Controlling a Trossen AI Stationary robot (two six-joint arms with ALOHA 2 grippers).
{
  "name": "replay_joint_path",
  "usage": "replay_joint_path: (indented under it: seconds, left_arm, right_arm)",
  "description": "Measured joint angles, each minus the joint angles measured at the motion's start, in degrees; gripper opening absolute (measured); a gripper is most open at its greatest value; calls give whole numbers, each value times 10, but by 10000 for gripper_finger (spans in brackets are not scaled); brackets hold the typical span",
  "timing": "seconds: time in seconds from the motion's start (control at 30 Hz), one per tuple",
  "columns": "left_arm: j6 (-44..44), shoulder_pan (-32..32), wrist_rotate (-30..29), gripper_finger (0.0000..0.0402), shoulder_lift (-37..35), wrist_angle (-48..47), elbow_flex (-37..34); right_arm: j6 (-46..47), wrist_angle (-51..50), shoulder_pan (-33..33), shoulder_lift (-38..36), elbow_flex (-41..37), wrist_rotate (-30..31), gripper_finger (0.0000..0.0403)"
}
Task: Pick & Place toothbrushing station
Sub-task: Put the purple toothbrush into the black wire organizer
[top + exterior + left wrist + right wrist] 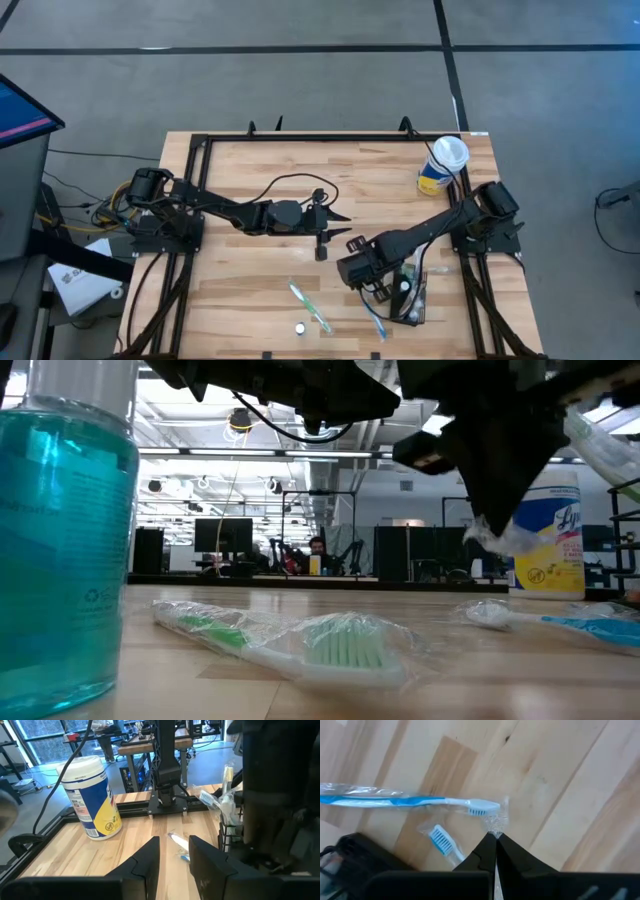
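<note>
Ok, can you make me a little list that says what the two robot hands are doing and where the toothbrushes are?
left gripper: open, holding nothing, above the middle of the table
right gripper: shut on the clear wrapper of the blue toothbrush
blue toothbrush: lying flat on the wood, in its wrapper
green toothbrush: lying wrapped on the table, nobody touching it
black holder: beside the right gripper, with wrapped things inside
wipes canister: standing at the far right corner

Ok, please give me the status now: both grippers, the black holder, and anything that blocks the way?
Left gripper open, empty, mid-table. Right gripper shut on plastic wrap of blue toothbrush. Black holder on table beside right arm. Green toothbrush lies apart.
</note>
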Motion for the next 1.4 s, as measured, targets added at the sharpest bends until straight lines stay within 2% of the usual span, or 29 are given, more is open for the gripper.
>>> replay_joint_path:
  seconds: [0.33,0.73,1.07,1.4]
  left_arm:
    - [0,0,0,99,0,0,0]
    - [0,0,0,99,0,0,0]
    - [0,0,0,99,0,0,0]
    - [0,0,0,99,0,0,0]
  right_arm:
    - [15,-13,18,-69,12,57,0]
    - [34,46,58,-178,12,145,0]
    - [94,61,107,-244,12,299,0]
    - [203,76,178,-315,-42,452,0]
